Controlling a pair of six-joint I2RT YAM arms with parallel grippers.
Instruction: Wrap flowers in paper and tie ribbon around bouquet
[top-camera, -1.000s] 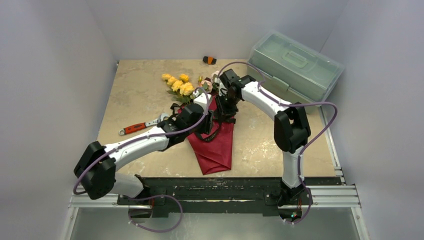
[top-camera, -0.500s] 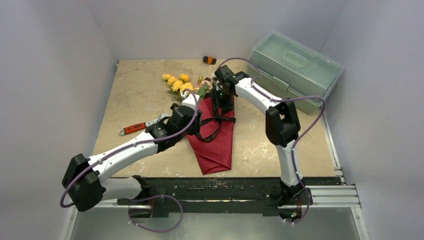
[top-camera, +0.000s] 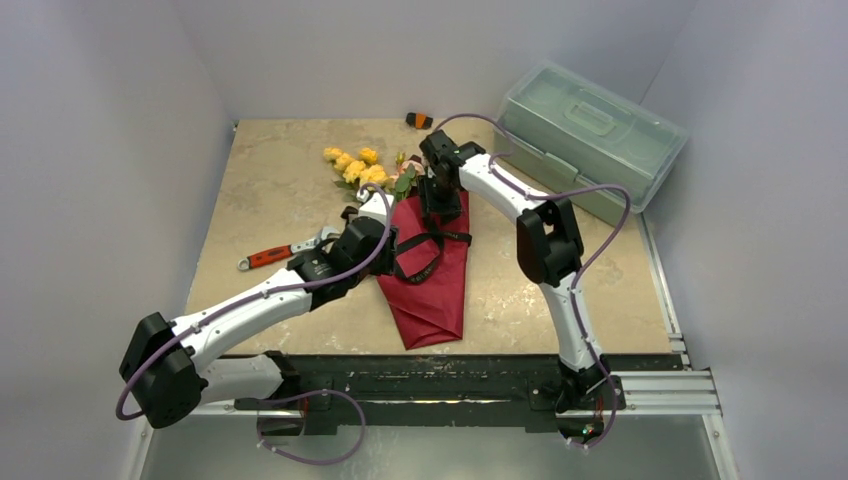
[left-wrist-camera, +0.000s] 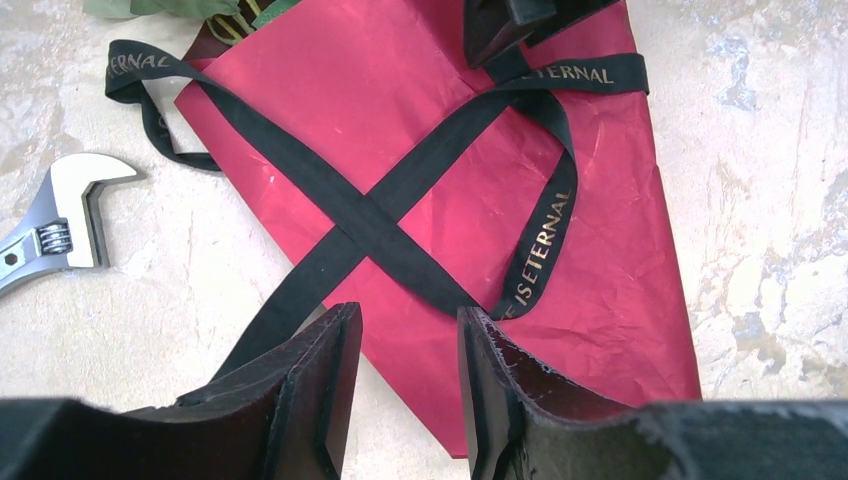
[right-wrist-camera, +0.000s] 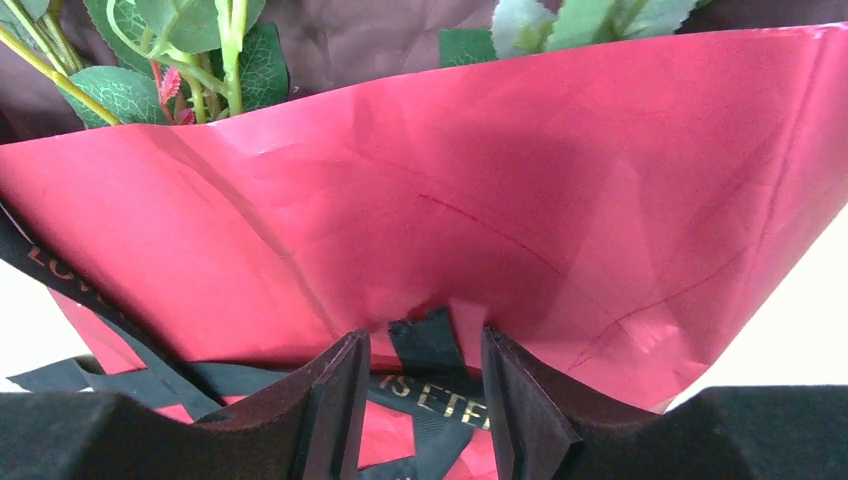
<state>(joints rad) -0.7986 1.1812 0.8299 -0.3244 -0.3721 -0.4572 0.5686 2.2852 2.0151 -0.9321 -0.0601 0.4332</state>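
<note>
Half done, I judge: your flowers (top-camera: 358, 170) lie wrapped in the paper (top-camera: 440, 290) on the counter (top-camera: 270, 190), but the ribbon (left-wrist-camera: 380, 215) only crosses loosely over it, unknotted. Left gripper (left-wrist-camera: 405, 315) and right gripper (right-wrist-camera: 425, 340) both stand spread, gripping nothing; you have the knot left to tie.

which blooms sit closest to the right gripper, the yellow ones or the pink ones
The pale pink blooms, tucked beside the right gripper at the mouth of the paper; the yellow blooms splay farther left over the table.
</note>
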